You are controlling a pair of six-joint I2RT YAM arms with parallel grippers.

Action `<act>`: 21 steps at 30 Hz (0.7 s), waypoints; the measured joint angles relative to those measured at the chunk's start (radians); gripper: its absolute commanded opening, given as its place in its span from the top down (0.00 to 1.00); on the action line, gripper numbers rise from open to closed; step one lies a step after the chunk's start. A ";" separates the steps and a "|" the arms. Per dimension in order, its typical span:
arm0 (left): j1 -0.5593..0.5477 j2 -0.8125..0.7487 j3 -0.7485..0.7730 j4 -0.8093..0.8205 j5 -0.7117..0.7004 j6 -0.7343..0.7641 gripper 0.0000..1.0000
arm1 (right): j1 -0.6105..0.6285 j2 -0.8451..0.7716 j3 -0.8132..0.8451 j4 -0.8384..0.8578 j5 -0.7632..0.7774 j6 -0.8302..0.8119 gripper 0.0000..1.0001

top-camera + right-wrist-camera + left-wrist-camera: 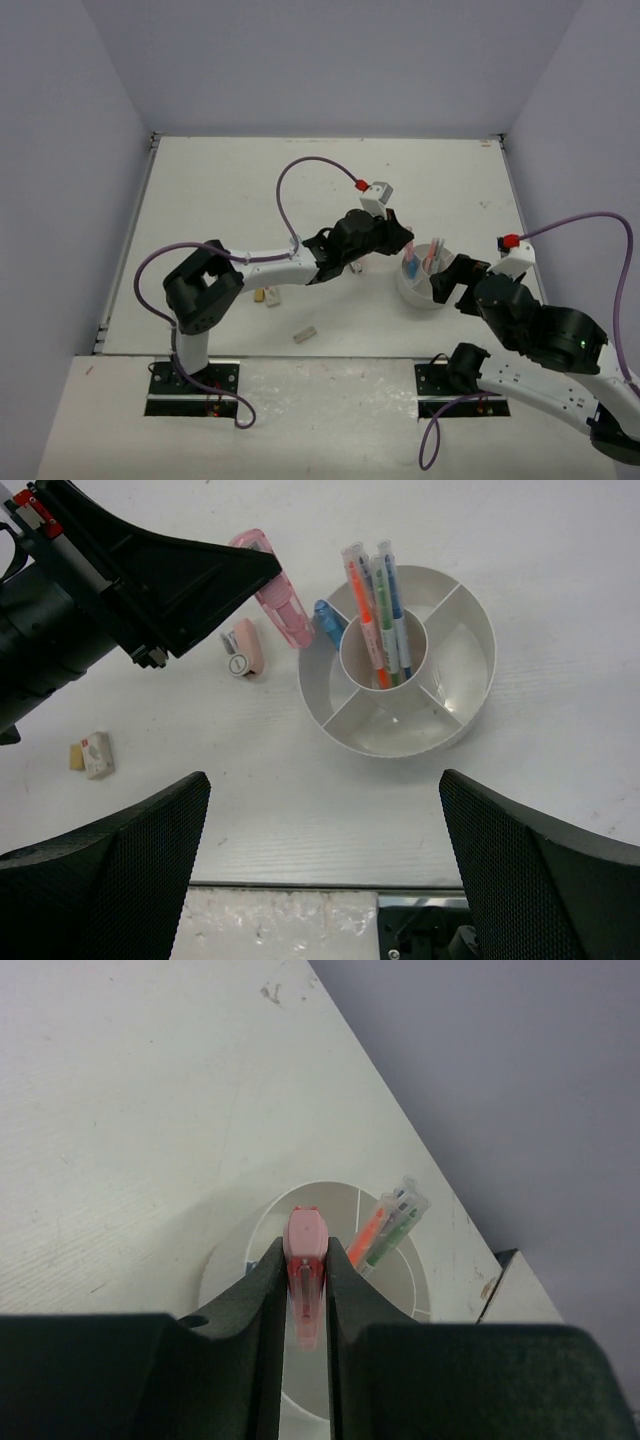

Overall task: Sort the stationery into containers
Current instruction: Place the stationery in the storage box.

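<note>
Only the right wrist view lays the organizer (470, 615) open from above: a centre tube ringed by four compartments, with four pens (382, 620), one orange, one green and two blue, standing in the tube and a blue piece (325, 620) leaning at the rim on the side towards the left gripper (270, 565). The top view hides part of this behind the right gripper but alone shows a grey block (305, 334) lying well apart on the table (200, 200). Near the organizer a small pink item (243, 650) lies on the table, and further off a tan block (77, 757) touches a white block (98, 752). The left wrist view shows the narrow fingers (265, 1300) clamped on a pink piece (304, 1255), which hangs tilted above the organizer's rim; whether its lower end is inside the rim cannot be told. The right gripper (322, 780) stands wide, holding nothing, above the table just beside the organizer.
</note>
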 measured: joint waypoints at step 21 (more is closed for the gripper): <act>-0.039 -0.091 -0.029 -0.166 -0.210 -0.001 0.00 | 0.000 0.033 -0.012 0.025 0.009 -0.032 0.01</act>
